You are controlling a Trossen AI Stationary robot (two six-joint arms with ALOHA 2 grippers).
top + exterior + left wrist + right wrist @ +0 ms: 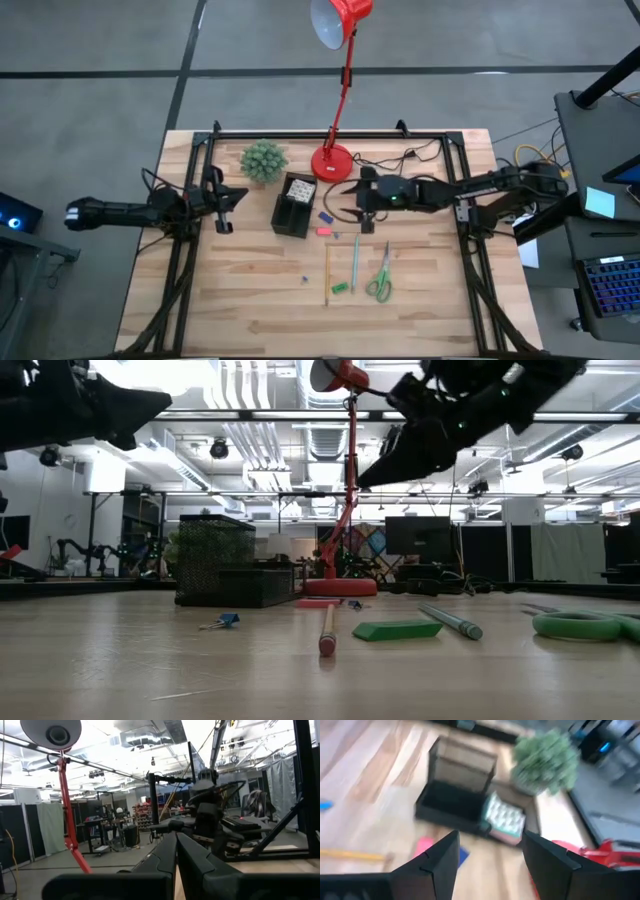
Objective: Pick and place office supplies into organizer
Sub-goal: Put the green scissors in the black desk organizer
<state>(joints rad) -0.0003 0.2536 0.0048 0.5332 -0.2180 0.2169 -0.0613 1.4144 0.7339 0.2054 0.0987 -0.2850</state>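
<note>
Organizer mid-table, plant behind-left, lamp base behind-right. Pad in organizer's rear compartment. Right of organizer: two small pieces. Nearer the front: pencil, pen, scissors side by side.

Bright overhead light (wrist blur)

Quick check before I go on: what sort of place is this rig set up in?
Probably a robotics lab or workshop: exposed ceiling ducts, a monitor on benches behind the wooden table, and a laptop on a side stand.
</note>
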